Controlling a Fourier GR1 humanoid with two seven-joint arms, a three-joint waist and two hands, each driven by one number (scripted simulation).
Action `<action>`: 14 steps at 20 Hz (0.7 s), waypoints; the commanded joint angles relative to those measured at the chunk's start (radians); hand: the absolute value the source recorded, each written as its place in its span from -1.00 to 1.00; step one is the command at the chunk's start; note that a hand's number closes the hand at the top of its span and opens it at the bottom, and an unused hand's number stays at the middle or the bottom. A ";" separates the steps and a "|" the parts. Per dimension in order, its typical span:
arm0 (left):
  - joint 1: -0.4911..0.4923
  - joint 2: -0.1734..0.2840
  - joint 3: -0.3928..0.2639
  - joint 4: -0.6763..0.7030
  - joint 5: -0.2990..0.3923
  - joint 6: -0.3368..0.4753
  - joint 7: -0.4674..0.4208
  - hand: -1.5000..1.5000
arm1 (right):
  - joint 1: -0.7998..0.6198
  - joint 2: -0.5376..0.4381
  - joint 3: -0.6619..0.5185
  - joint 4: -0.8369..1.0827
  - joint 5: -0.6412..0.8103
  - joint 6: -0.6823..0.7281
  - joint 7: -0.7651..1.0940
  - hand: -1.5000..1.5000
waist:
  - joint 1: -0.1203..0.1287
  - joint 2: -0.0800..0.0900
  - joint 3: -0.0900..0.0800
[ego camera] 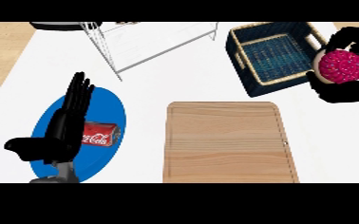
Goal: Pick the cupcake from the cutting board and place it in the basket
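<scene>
Left hand (64,123): fingers straight, holding nothing, over the blue plate (105,105) near the counter's (175,80) left edge. A red soda can (100,135) lies on its side on that plate, just beside the hand.

Centre, near edge: wooden cutting board (228,142), top bare.

Far edge, left of centre: white wire rack (144,40).

Far right corner: dark woven basket (275,57), tilted relative to the counter edges, nothing seen inside.

Right hand (335,83): at the right edge, fingers curled round the cupcake (341,66). Cupcake's pink sprinkled top shows between the fingers; it sits just beside the basket's right rim, off the board, not inside the basket.
</scene>
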 commanded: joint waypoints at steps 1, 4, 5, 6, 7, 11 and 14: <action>0.021 -0.003 -0.022 -0.080 -0.008 0.007 0.073 0.00 | -0.036 -0.087 -0.032 0.177 0.025 -0.008 -0.133 1.00 | 0.004 0.000 0.000; -0.015 -0.023 -0.031 -0.021 -0.051 0.027 0.030 0.00 | -0.042 -0.072 0.011 0.206 0.070 -0.032 -0.134 1.00 | -0.002 -0.001 0.000; -0.009 -0.043 -0.038 -0.014 -0.042 0.031 0.028 0.00 | -0.021 -0.048 0.042 0.215 0.113 -0.080 -0.157 1.00 | -0.001 0.000 0.000; 0.006 -0.010 0.003 0.008 -0.018 -0.003 -0.005 0.00 | -0.069 -0.037 0.058 0.262 0.126 -0.089 -0.140 1.00 | 0.001 0.000 0.000; 0.034 0.000 0.004 -0.003 -0.008 -0.027 -0.034 0.00 | -0.052 -0.029 0.064 0.319 0.156 -0.141 -0.193 1.00 | 0.003 0.000 0.000; 0.002 -0.009 0.009 -0.028 -0.014 -0.005 0.019 0.00 | -0.033 -0.055 0.015 0.451 0.133 -0.189 -0.336 1.00 | 0.002 0.001 0.000; -0.027 -0.036 -0.004 0.001 -0.037 0.021 0.037 0.00 | -0.065 -0.016 0.045 0.407 0.127 -0.152 -0.240 1.00 | -0.003 -0.001 0.000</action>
